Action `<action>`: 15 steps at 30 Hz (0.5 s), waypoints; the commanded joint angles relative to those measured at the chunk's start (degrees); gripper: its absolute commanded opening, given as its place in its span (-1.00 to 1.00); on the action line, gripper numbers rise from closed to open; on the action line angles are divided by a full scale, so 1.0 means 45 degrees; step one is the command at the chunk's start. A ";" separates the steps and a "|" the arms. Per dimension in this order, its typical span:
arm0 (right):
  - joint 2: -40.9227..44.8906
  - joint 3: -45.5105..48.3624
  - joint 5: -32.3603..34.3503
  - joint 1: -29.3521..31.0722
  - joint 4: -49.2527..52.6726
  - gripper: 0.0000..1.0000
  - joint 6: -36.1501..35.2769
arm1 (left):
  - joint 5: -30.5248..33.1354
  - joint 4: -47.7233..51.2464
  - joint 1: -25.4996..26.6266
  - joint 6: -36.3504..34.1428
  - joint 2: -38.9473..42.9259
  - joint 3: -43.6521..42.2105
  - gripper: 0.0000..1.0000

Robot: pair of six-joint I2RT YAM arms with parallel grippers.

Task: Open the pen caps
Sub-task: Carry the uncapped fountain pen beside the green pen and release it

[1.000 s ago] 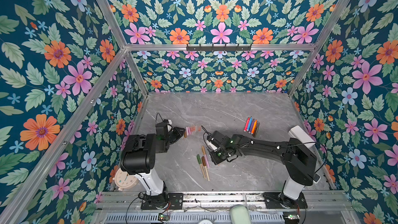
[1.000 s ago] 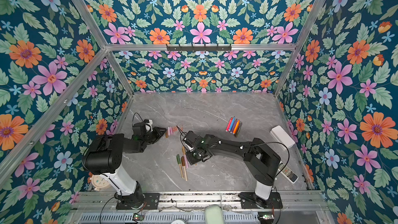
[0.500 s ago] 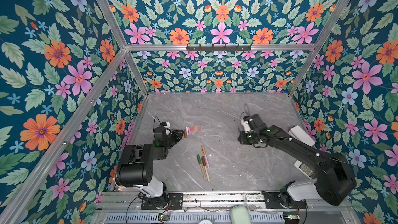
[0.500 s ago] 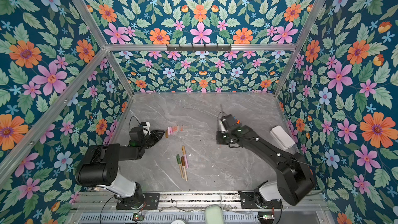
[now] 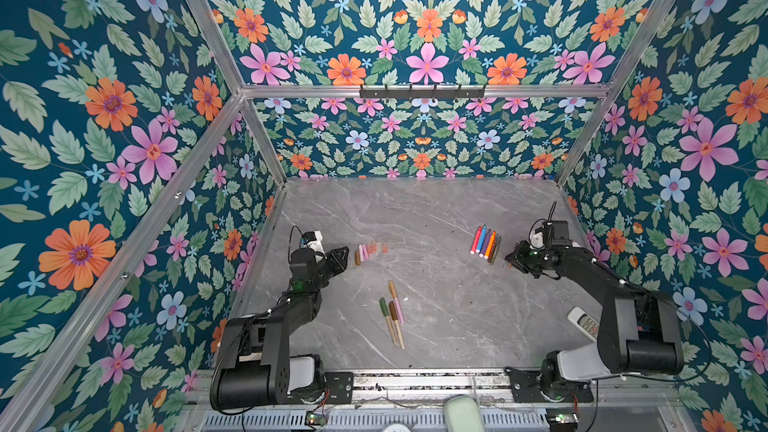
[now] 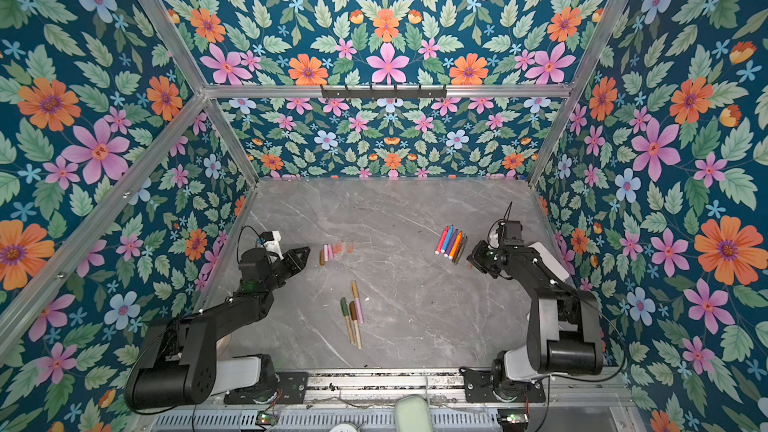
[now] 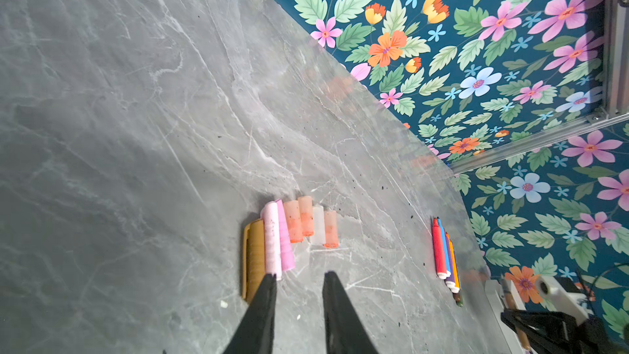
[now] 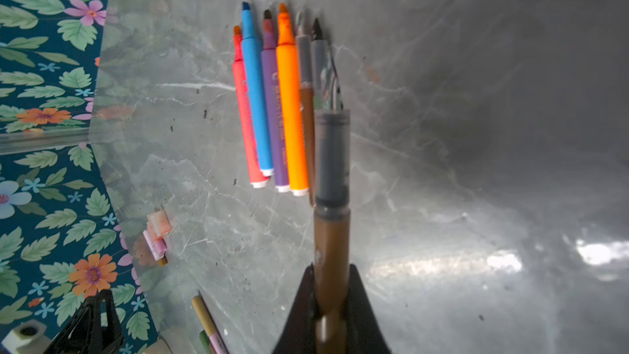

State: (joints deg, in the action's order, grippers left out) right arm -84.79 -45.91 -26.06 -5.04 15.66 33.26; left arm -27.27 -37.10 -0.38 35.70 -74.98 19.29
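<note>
The left arm rises from its base at the near left edge of the grey marble table (image 5: pixel 415 209), folds at the elbow and stretches low toward the middle. The left gripper (image 5: pixel 338 257) (image 7: pixel 299 277) points at a row of short stubby plastic pen caps (image 5: pixel 370 249) (image 7: pixel 292 229) in brown, pink, pale orange-red and a clear whitish tone. They lie side by side on the table just ahead of its tips. Its fingers (image 7: pixel 270 280) stand apart with nothing between them. In the wrist view one finger overlaps the near ends of the brown and pink caps, so I cannot tell whether it touches them.

Near the table's middle lie a few slim muted pens (image 5: pixel 392 313) in olive, brown and pink.

Farther right, the slim bright pens (image 5: pixel 484 241) (image 8: pixel 269 107) in red, blue, purple and orange lie uncapped in a tight row, with two duller pens against them.

The right arm bends over from the near right edge. Its right gripper (image 5: pixel 513 259) (image 8: pixel 332 270) hangs beside that row, fingers pinching a brown-barrelled pen (image 8: pixel 332 233) with a grey front section. The pen's far end is blurred and merges with the pens below, so whether it bears a cap is unclear. The arm half hides a white remote control (image 5: pixel 584 322).
</note>
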 commanded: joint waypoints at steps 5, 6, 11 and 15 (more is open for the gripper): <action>-0.2037 -0.0735 -0.1102 -0.0023 -0.1001 -1.00 -0.0638 | -0.0549 -0.0366 0.0009 0.0328 -0.0178 -0.0029 -0.44; -0.2166 -0.0735 -0.1210 -0.0018 -0.1110 -1.00 -0.0596 | -0.0559 -0.0359 0.0013 0.0328 -0.0175 -0.0029 -0.45; -0.3012 -0.0738 -0.1198 -0.0033 -0.1242 -0.91 -0.0535 | -0.0542 -0.0343 0.0009 0.0323 -0.0159 -0.0029 -0.44; -0.3161 -0.0696 -0.1366 -0.0034 -0.1359 -0.55 -0.0532 | -0.0521 -0.0333 0.0014 0.0318 -0.0212 -0.0029 -0.44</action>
State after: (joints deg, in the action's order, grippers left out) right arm -98.78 -49.08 -31.33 -5.21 10.50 31.33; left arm -29.26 -37.52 -0.34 37.21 -75.85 19.09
